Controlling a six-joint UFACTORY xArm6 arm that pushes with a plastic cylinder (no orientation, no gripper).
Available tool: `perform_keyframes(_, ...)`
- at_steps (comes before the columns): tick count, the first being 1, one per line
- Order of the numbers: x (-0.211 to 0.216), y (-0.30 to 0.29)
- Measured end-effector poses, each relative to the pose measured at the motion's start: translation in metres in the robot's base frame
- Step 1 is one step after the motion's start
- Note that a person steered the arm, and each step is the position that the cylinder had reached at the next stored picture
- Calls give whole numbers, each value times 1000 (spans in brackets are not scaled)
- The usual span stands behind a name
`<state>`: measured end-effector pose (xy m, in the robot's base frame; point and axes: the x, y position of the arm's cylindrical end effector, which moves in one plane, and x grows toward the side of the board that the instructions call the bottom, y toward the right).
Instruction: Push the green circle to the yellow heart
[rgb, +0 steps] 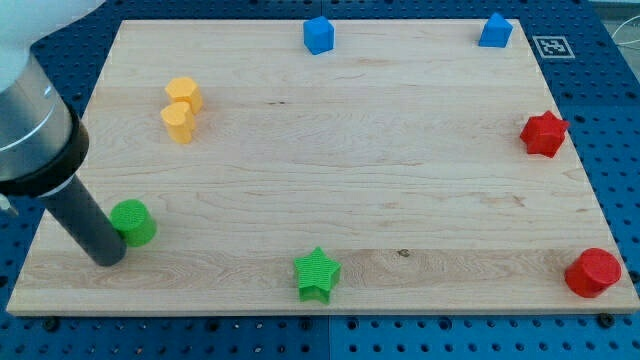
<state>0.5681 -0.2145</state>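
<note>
My tip (108, 258) is down on the pale wooden board (350, 170), touching the green circle block (132, 222) from its lower-left side, near the view's bottom-left corner. No fingers on this rig, just a bare rod, so nothing to open or clench. Two yellow blocks up top-left, one behind the other: one (184, 94), other (178, 121); can't tell which is the heart. Tip sits behind the circle, opp. the yellows, prob. to shove it upward. Green star block (318, 274) well apart, bottom centre.

Pale grained wooden board (330, 160), matt ridged plastic-looking green star (317, 274).
</note>
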Motion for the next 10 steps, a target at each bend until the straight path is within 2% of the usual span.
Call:
perform_keyframes(2, -36, 0)
perform_keyframes(4, -38, 29)
perform_keyframes(6, -57, 36)
perform_keyframes(10, -63, 121)
